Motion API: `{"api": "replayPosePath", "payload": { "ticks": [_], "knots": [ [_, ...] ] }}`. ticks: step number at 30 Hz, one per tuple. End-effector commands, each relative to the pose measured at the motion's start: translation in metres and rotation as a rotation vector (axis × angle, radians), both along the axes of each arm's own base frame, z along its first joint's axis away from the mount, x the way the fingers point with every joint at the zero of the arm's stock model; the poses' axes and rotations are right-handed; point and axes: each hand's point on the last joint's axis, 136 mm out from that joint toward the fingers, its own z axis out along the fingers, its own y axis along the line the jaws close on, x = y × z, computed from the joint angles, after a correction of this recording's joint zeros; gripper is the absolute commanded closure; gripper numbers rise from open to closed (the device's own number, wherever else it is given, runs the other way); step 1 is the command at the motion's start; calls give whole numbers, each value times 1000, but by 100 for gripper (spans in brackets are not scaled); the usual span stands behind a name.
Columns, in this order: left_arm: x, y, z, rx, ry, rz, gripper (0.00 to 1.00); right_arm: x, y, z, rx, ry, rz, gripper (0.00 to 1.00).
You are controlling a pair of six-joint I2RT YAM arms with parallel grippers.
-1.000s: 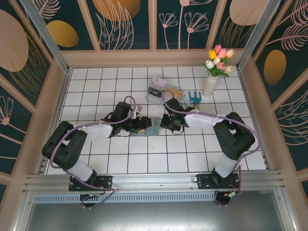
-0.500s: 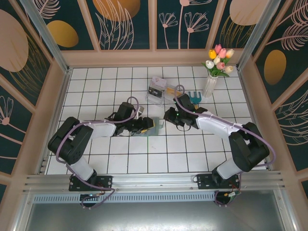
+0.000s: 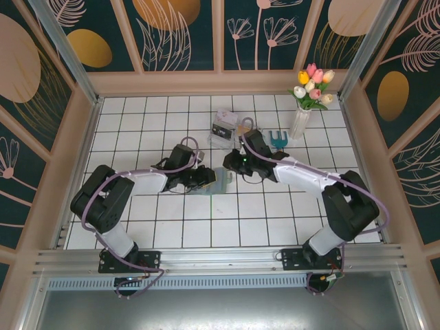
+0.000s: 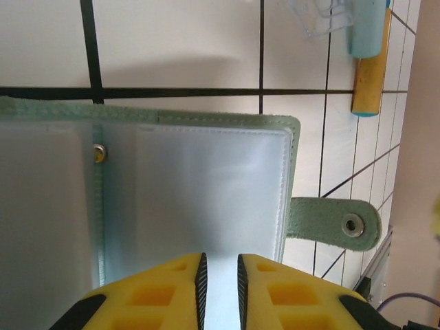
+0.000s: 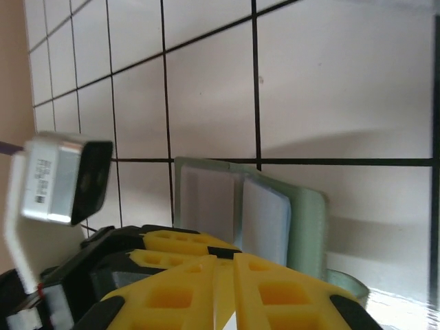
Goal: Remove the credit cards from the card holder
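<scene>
White square tiles with dark grout cover the counter (image 3: 289, 213), walled in by teal panels painted with leaves. A flat grey-green bifold card holder (image 4: 206, 179) of soft material lies opened out near the middle of the counter, between the two arms. Its clear plastic sleeves face up and its snap-fastener tab (image 4: 335, 223) hangs free to one side.

The left gripper (image 4: 220, 278), with yellow padded fingers, has its jaws drawn in to a narrow slit over the near edge of the card holder. The sleeve shows between them, but they are still part open above it, most likely about to pin the soft case flat while the other arm works.

The right gripper (image 5: 234, 282) comes in from the opposite side, its own yellow fingers nearly shut in the air well above the wallet. I cannot make out anything caught between them. Whether the credit cards sit inside the pale sleeves I cannot tell.

An orange-handled teal garden fork (image 4: 368, 69), a clear plastic compartment tray (image 3: 223, 130) and a white vase of tulips (image 3: 302, 117) stand farther back, apart from the work.
</scene>
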Motion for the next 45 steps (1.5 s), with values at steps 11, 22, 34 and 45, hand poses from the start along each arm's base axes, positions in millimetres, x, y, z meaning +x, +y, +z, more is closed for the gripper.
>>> {"api": "replayPosePath", "payload": {
  "ticks": [11, 22, 34, 45],
  "knots": [
    [4, 61, 6, 221, -65, 160, 73, -8, 4, -69, -181, 203, 43, 85],
    [-2, 87, -13, 297, -6, 188, 68, -1, -12, -106, -337, 247, 58, 84],
    [-6, 80, -12, 246, 25, 127, 68, 16, 12, -37, -286, 104, 75, 79],
    [-6, 84, -10, 252, 12, 145, 70, 3, 33, -9, -361, 61, 8, 78]
  ]
}}
